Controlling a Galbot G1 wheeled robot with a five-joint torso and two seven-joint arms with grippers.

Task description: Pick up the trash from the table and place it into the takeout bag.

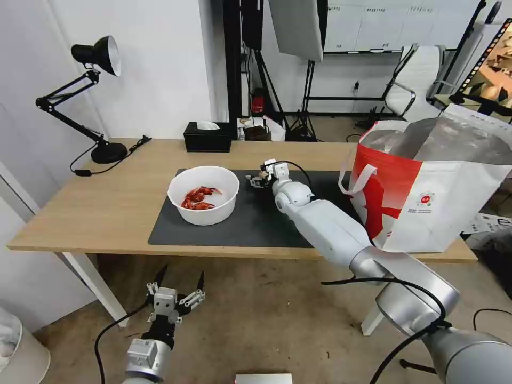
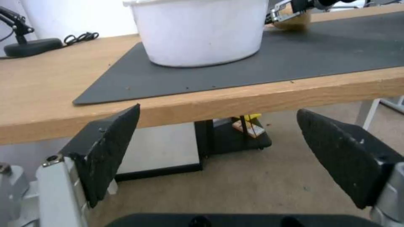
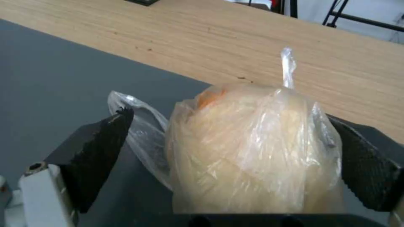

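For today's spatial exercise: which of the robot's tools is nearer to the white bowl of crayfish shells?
Right. The right tool is over the mat just beside the white bowl, around a small tan bag. The left tool hangs below the table's front edge.

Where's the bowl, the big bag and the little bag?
white bowl (image 1: 205, 213): head view, front wall.
takeout bag (image 1: 453, 202): head view, white front panel.
small tan bag (image 3: 252, 151): right wrist view, bulging middle.

I see a studio room: black light stands (image 1: 309, 69) with a big softbox (image 1: 296, 26), a white office chair (image 1: 413, 80), bare white walls.
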